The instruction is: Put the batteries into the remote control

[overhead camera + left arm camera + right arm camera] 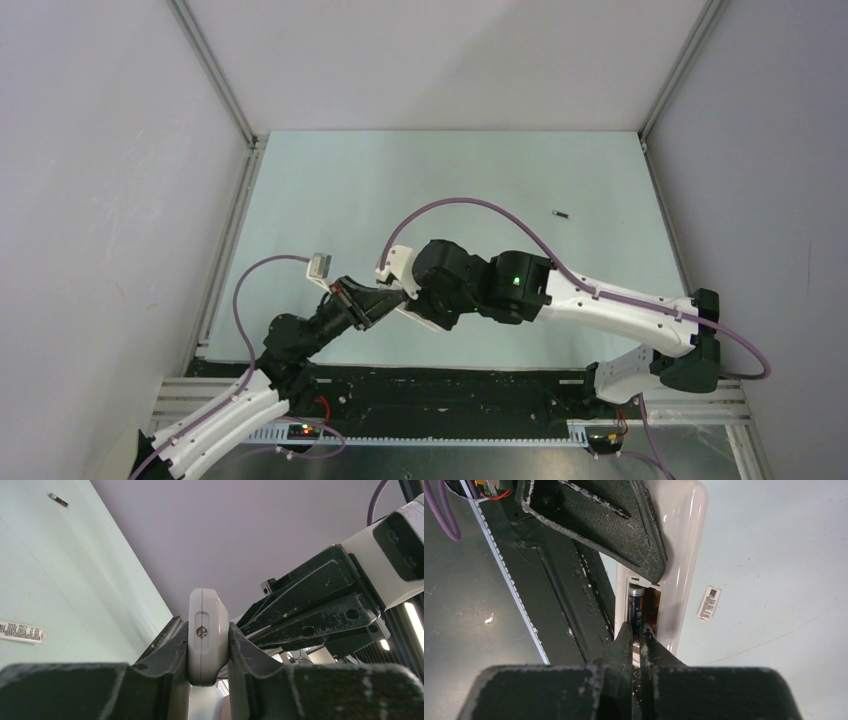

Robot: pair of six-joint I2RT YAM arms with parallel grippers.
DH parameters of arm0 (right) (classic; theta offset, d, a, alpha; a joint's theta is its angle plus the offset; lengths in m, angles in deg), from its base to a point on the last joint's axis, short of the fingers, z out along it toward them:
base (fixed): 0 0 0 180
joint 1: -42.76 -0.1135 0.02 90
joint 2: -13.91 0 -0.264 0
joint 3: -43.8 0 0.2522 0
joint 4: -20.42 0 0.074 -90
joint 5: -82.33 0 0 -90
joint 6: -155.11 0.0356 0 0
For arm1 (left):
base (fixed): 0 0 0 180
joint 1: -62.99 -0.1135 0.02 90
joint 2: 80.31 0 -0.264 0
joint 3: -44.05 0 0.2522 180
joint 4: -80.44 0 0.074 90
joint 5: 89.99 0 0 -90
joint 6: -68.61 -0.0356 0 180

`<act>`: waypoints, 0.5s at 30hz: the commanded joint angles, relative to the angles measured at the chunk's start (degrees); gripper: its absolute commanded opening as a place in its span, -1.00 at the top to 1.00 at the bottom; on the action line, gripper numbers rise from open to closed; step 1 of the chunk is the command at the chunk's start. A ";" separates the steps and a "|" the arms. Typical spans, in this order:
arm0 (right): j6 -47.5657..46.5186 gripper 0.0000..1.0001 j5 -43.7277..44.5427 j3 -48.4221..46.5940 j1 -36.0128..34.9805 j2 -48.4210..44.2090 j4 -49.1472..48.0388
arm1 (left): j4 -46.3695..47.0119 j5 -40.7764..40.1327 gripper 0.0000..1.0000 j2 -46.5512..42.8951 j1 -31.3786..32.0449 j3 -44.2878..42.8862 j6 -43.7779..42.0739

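Note:
My left gripper (pixel 208 652) is shut on the white remote control (pixel 207 630) and holds it above the table near the front edge. In the right wrist view the remote's back (pixel 681 555) faces up with its recess open. One dark battery (pixel 636 607) lies in the recess. My right gripper (pixel 638 632) is shut at that battery's near end, with nothing between the jaws. A second battery (pixel 563 213) lies on the table far right; it also shows in the left wrist view (pixel 58 499). In the top view both grippers meet, left (pixel 383 299) and right (pixel 407 293).
A small white printed label (pixel 709 602) lies flat on the pale green table (pixel 480 180) beside the remote; it also shows in the left wrist view (pixel 20 631). White walls enclose the table on three sides. A black rail (pixel 450 385) runs along the front edge.

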 commanded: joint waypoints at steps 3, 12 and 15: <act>-2.14 0.94 -2.15 0.79 -0.66 1.68 -6.94 | 9.88 2.59 1.00 -1.03 0.61 -6.84 5.72; -1.60 0.97 -2.05 1.14 -0.58 1.66 -8.70 | 9.99 2.45 1.00 -0.64 0.60 -7.17 5.94; -1.19 1.00 -1.80 1.53 -0.35 1.27 -9.91 | 10.23 2.54 1.00 -0.59 0.61 -7.38 6.44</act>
